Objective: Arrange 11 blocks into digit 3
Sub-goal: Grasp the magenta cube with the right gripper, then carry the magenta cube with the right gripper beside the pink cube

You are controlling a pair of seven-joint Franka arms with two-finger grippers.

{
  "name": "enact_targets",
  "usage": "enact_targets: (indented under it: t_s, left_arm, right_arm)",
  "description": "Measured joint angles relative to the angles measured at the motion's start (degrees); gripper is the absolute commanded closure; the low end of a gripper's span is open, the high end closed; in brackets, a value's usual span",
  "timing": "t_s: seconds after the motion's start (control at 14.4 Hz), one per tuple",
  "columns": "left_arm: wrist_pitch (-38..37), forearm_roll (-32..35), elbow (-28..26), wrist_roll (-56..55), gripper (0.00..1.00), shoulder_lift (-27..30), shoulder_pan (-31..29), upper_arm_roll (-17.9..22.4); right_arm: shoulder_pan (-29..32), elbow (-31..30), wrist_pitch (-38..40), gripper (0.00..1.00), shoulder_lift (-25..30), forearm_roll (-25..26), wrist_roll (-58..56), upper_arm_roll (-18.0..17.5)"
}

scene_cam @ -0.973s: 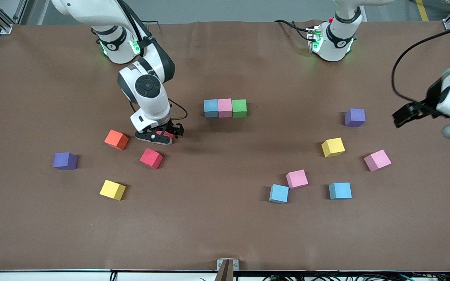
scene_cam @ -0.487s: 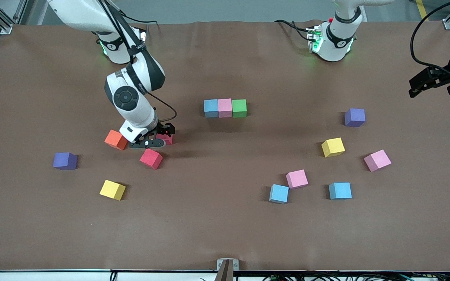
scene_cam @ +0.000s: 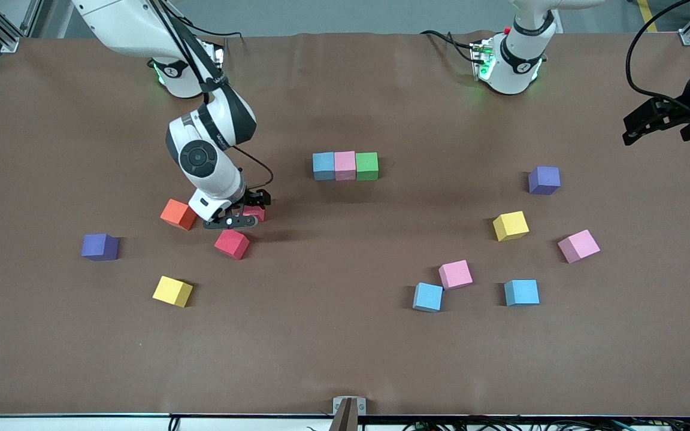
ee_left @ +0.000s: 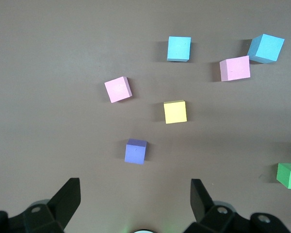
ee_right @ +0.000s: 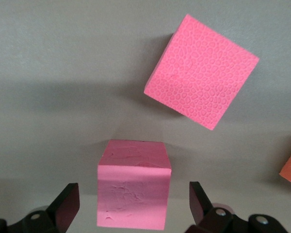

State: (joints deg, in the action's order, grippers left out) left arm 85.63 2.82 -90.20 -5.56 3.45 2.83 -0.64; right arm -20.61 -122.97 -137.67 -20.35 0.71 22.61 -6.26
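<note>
My right gripper (scene_cam: pixel 248 211) stands open and low around a red block (scene_cam: pixel 256 212), which sits between the fingers (ee_right: pixel 67 204) with a gap on each side (ee_right: pixel 133 184). A second red block (scene_cam: pixel 232 243) lies just nearer the camera, and an orange block (scene_cam: pixel 178 214) lies beside the gripper. A row of light blue (scene_cam: pixel 323 166), pink (scene_cam: pixel 345 166) and green (scene_cam: pixel 367 166) blocks touches at mid-table. My left gripper (scene_cam: pixel 644 123) hangs open and empty (ee_left: pixel 136 199) over the left arm's end of the table.
Loose toward the left arm's end: yellow (scene_cam: pixel 511 225), two pink (scene_cam: pixel 578 246) (scene_cam: pixel 456 275), two light blue (scene_cam: pixel 427 297) (scene_cam: pixel 521 293) blocks and a purple cube (scene_cam: pixel 544 180). Toward the right arm's end: a yellow block (scene_cam: pixel 172 291) and a purple cube (scene_cam: pixel 100 246).
The right arm's wrist swung toward its own end of the table while its gripper stayed at the red block. The left gripper drew back toward the table's edge. No block moved.
</note>
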Motion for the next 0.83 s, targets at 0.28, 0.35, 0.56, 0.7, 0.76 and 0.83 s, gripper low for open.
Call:
enact_targets:
  t_s: [0.28, 0.35, 0.56, 0.7, 0.76, 0.83]
  left_arm:
    - [-0.1, 0.0, -0.1, 0.0, 0.0, 0.0, 0.1, -0.2]
    - [-0.1, 0.0, -0.3, 0.0, 0.0, 0.0, 0.1, -0.2]
    - [-0.1, 0.0, -0.6, -0.1, 0.0, 0.0, 0.1, -0.2]
    - [-0.1, 0.0, -0.6, -0.1, 0.0, 0.0, 0.1, -0.2]
    - [-0.1, 0.0, -0.6, -0.1, 0.0, 0.0, 0.1, -0.2]
    - [-0.1, 0.0, -0.6, -0.1, 0.0, 0.0, 0.1, -0.2]
  right_arm:
    - [0.0, 0.0, -0.5, 0.08, -1.5, 0.0, -0.2, 0.0]
    - [0.0, 0.0, -1.0, 0.13, -1.9, 0.0, -0.2, 0.0]
    - [0.0, 0.0, -1.4, 0.42, -2.9, -0.1, -0.3, 0.0]
    - [0.0, 0.0, -1.4, 0.49, -3.0, -0.1, -0.3, 0.0]
    - [0.0, 0.1, -1.3, 0.51, -3.0, -0.2, -0.3, 0.0]
    - [0.0, 0.2, -1.3, 0.53, -2.9, -0.3, -0.2, 0.0]
